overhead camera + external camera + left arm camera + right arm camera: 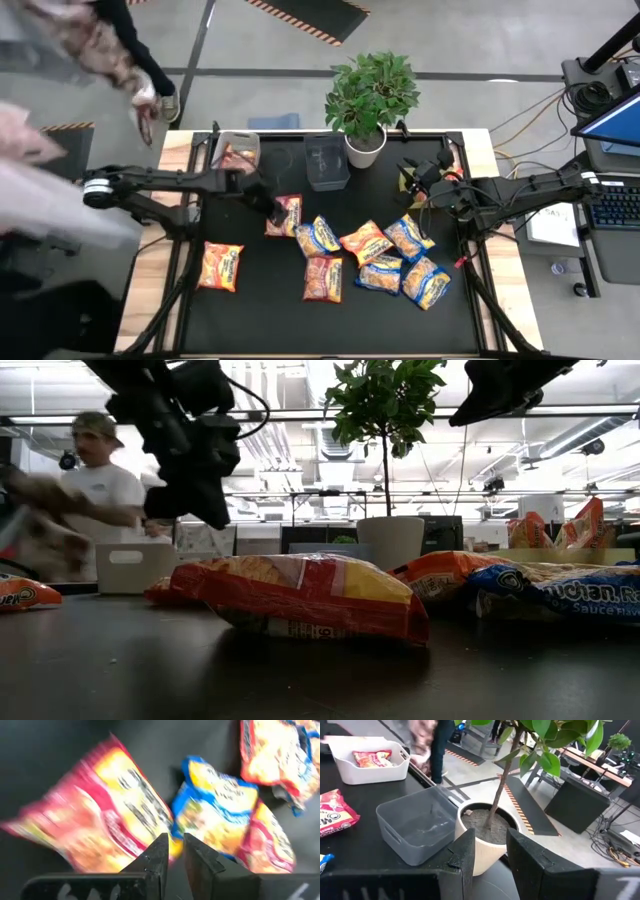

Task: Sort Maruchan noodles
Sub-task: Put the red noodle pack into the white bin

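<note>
Several Maruchan noodle packets lie flat on the black table (250, 310): a red one (284, 215), an orange one (220, 266), a blue one (317, 237) and more toward the right (400, 262). One red packet (236, 157) lies in the white bin (238, 138). My left gripper (272, 207) hangs slanted down just above the red packet (100, 815). It is empty, with only a slit between its fingers (176, 840). My right gripper (412, 182) waits raised at the far right, open and empty (491, 835).
A grey bin (327, 162) stands at the far edge beside a potted plant (366, 148). A person (95, 490) moves beyond the table's far left corner.
</note>
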Robot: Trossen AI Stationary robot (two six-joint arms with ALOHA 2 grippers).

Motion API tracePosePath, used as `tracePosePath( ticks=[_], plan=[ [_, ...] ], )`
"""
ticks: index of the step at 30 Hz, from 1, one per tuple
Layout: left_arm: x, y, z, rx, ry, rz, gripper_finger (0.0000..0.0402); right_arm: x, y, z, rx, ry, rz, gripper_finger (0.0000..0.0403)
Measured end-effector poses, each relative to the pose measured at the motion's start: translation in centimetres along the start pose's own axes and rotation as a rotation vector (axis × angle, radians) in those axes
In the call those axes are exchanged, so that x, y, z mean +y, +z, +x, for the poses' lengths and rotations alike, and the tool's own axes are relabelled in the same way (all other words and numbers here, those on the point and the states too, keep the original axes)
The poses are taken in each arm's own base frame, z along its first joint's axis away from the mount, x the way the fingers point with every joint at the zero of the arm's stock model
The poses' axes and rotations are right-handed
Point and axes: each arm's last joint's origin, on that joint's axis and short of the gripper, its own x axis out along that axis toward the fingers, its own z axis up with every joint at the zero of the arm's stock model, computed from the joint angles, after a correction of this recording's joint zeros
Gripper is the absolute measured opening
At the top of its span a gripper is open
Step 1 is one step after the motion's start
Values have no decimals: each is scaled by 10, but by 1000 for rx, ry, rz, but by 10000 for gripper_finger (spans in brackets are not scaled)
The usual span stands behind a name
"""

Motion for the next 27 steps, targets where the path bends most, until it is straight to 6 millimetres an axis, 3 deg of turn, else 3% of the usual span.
tracePosePath(
  ticks=[7,11,21,27],
  plan=[
    [-10,-19,3,67,42,-76,61,0,0,0,-1,0,-8,100],
    [-8,-21,3,57,81,-94,105,0,0,0,0,10,-8,100],
    [4,-25,4,-14,237,-116,260,1,0,0,3,25,-15,100],
    [14,-33,16,-49,231,-129,277,1,0,0,4,25,-17,100]
  ],
)
